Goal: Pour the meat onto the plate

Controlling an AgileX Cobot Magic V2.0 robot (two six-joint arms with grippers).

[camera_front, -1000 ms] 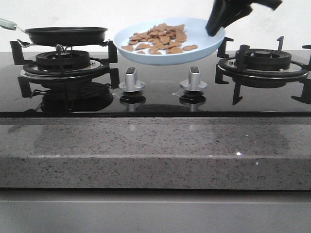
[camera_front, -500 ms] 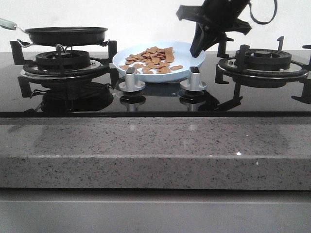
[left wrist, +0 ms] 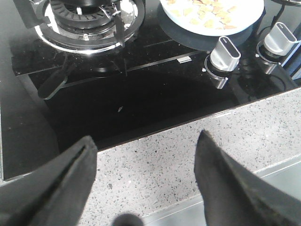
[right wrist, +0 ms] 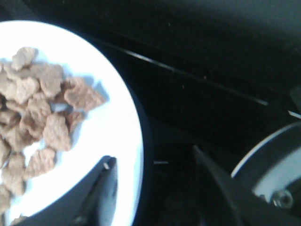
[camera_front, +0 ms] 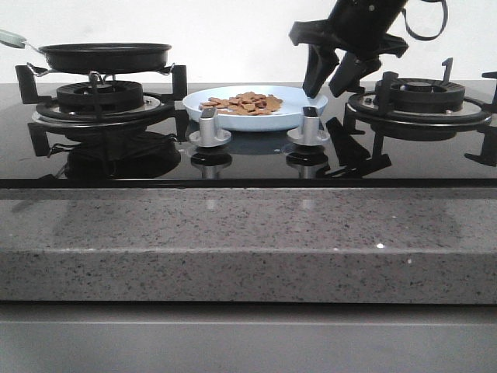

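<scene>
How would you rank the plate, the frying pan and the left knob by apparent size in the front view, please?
Plate and frying pan look similar in width, so no ranking between them. Left knob is clearly smallest.

meat (camera_front: 243, 102) red-brn | plate (camera_front: 299, 97) pale blue | pan (camera_front: 106, 55) blk | counter (camera_front: 248, 241) grey speckled

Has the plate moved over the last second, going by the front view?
Yes. The plate has come down: it was tilted in the air above the two knobs, and now sits flat on the cooktop just behind them, with the right gripper open at its rim.

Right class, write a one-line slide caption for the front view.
Open right gripper beside the plate of meat on the glass hob.
</scene>
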